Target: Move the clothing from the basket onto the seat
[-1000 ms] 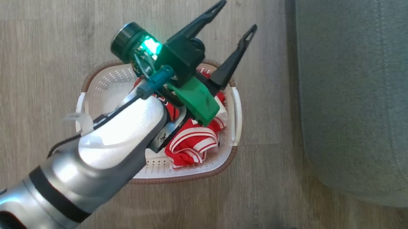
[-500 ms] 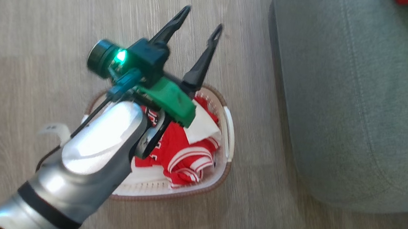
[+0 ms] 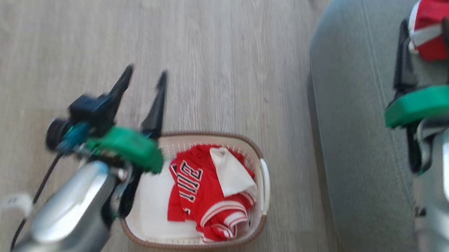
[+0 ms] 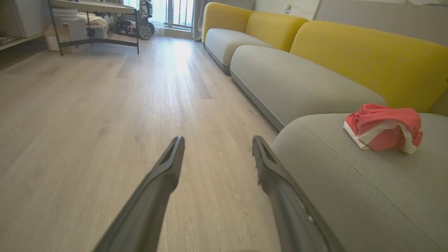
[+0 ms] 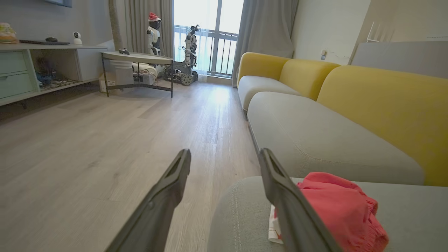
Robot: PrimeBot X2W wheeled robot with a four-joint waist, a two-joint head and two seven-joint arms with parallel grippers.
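1. Pale wood-plank floor (image 3: 217, 36) runs across the room, and a long sofa with yellow backrests (image 4: 367, 52) stands along one side of it.
2. The seat (image 3: 346, 135), a grey-green cushion with a stitched seam and rounded corners, is at my right in the head view.
3. The basket (image 3: 263, 189) stands on the floor near the seat's front edge, with a strip of bare floor between them.
4. Clothing (image 3: 200, 191) lies bunched inside the basket. It is red fabric with dark, white-edged lettering and white-striped trim, with a white piece folded across its top. The bare white bottom shows at the basket's left end.
5. One red garment (image 4: 383, 127) with a white edge lies crumpled on the seat, well apart from the basket.
6. My left fingers (image 3: 159, 93) are spread wide with nothing between them. They point up the head view over bare floor, just past the basket's far left corner. My left forearm crosses in front of the basket's left end.
7. In my left wrist view, floor fills the gap between the fingers, and the seat's rounded corner is just beside the right-hand one.
8. My right fingers (image 3: 402, 66) are also fully apart and hold nothing. They hang over the seat with their tips near the red garment.
9. In my right wrist view the garment sits just behind the right-hand finger. I cannot tell whether the two touch.
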